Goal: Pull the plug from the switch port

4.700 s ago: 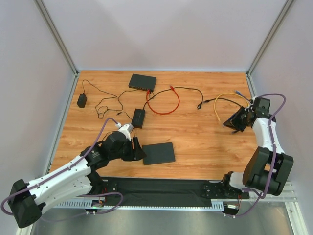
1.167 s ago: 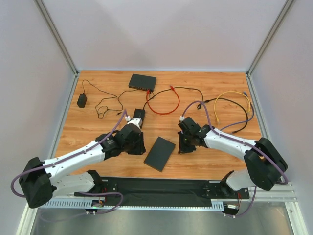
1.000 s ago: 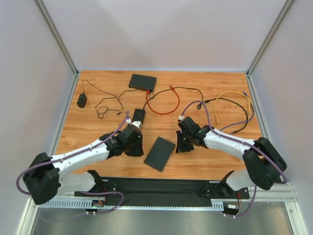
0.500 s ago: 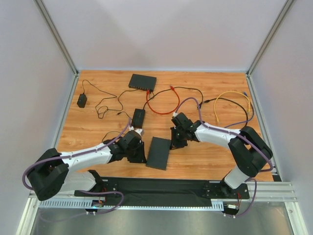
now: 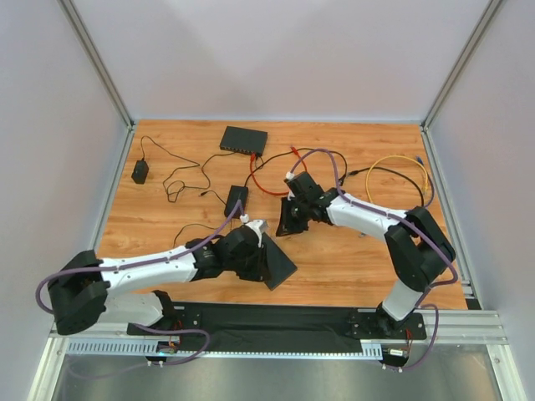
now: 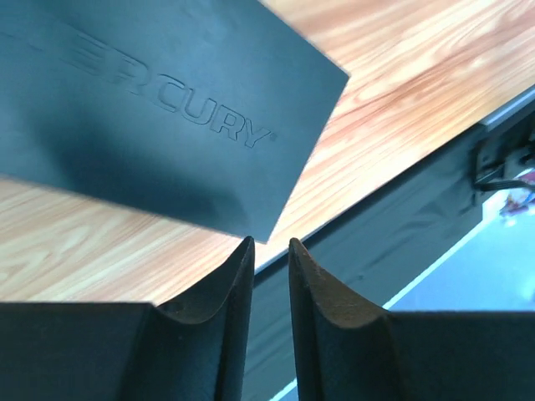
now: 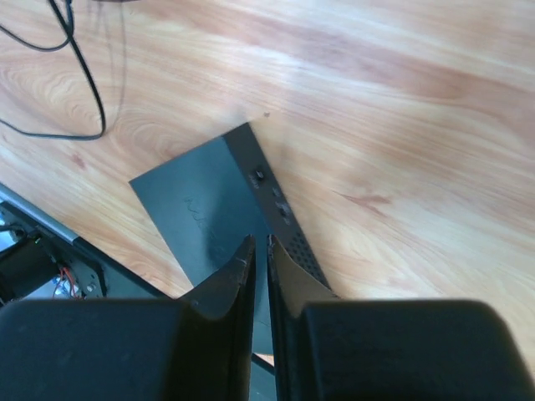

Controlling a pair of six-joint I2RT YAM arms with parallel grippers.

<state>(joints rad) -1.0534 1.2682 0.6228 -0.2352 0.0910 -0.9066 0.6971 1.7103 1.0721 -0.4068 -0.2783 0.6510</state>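
The black network switch (image 5: pixel 243 139) sits at the back of the table with a red cable (image 5: pixel 261 186) plugged into its front at the plug (image 5: pixel 252 155). My left gripper (image 5: pixel 253 252) is slightly open and empty, against the near left side of a flat black Mercury box (image 5: pixel 281 264). In the left wrist view its tips (image 6: pixel 270 242) sit just off the box's corner (image 6: pixel 150 109). My right gripper (image 5: pixel 286 225) is shut and empty, just behind the box. In the right wrist view (image 7: pixel 259 240) it hovers over the box's ported edge (image 7: pixel 213 213).
A small black box (image 5: pixel 236 200) with black cables lies mid-table. A power adapter (image 5: pixel 140 172) is at the far left and a yellow cable (image 5: pixel 393 163) at the back right. A black cable loop (image 7: pixel 84 92) lies near the flat box. The table's near edge and black mat (image 6: pixel 393 225) are close by.
My right arm has swung from the far right to the table's middle. My left gripper has slid right along the flat box, which has turned roughly in place.
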